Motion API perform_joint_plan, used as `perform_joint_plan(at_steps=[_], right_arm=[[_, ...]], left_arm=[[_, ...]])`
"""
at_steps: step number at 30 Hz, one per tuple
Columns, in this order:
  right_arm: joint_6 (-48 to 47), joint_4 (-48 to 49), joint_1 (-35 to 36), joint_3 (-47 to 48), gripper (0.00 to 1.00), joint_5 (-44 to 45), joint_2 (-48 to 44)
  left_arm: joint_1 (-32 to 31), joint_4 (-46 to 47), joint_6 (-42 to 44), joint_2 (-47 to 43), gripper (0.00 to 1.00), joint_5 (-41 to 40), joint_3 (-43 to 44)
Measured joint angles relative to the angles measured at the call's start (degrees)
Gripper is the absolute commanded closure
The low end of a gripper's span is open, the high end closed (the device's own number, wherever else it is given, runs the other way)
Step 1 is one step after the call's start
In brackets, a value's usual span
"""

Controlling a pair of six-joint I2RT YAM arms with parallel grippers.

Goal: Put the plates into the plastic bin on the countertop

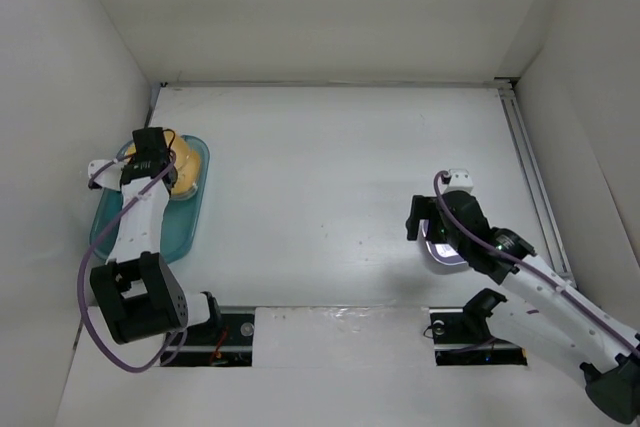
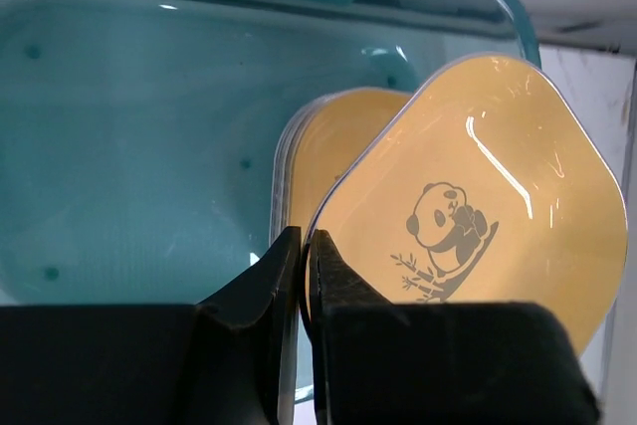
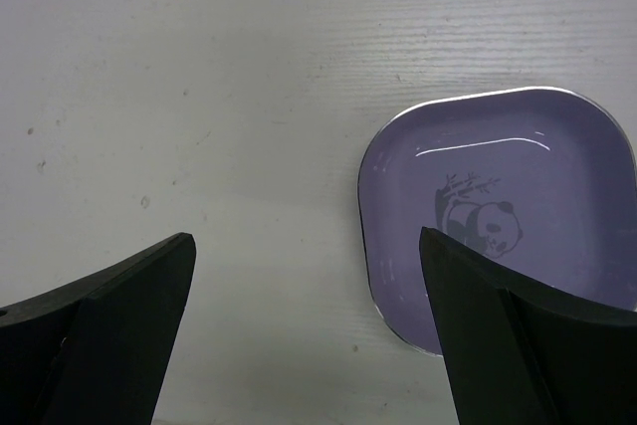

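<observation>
A yellow-orange plate (image 2: 468,196) with a panda mark hangs tilted over the teal plastic bin (image 2: 129,146). My left gripper (image 2: 304,246) is shut on its near rim. Under it, a stack of plates (image 2: 318,146) lies in the bin, yellow-orange on top. In the top view the bin (image 1: 110,222) sits at the left wall, with the left gripper (image 1: 168,171) over its far end. A purple plate (image 3: 498,196) with a panda mark lies flat on the white countertop (image 3: 199,67). My right gripper (image 3: 309,246) stands open just above it, with the right finger (image 3: 498,316) over the plate and the left finger over bare countertop.
White walls close in the countertop (image 1: 330,177) on the left, back and right. A metal rail (image 1: 530,177) runs along the right wall. The arm bases sit at the near edge.
</observation>
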Motion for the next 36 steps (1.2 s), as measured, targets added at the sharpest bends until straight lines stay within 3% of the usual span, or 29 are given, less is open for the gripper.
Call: perform_joint_plan(at_steps=[8,18,19,21,24,25,30,36], right_arm=[[2.23,-0.09,0.00,-0.74,0.00,1.57,1.73],[2.12,0.17,0.00,-0.74,0.00,2.54,3.34],[1.92,0.20,0.00,-0.74,0.00,2.51,3.65],[1.70,0.57,0.00,-0.74,0.00,2.45,3.89],[1.31,1.66,0.00,-0.74,0.00,2.12,3.89],[1.27,1.86,0.00,-0.74,0.00,1.99,3.89],[1.29,2.60,0.00,-0.81,0.00,1.86,4.66],[1.73,3.76,0.00,-1.81,0.00,1.77,10.95]], left_arm=[[0.02,-3.98,-7.41,1.49,1.00,-3.06,2.36],[0.00,-4.35,-9.62,8.87,1.00,-1.81,2.49],[0.00,-4.22,-9.62,8.81,0.96,-1.81,2.43],[-0.15,-3.82,-9.66,8.81,0.71,-1.84,2.34],[-0.31,-3.45,-9.92,8.59,0.26,-1.73,2.27],[-0.35,-3.34,-10.08,8.44,0.04,-1.66,2.27],[-1.92,-3.32,-10.01,6.08,0.01,-1.40,2.27],[-10.82,-1.66,-6.10,-3.23,0.01,-1.46,2.32]])
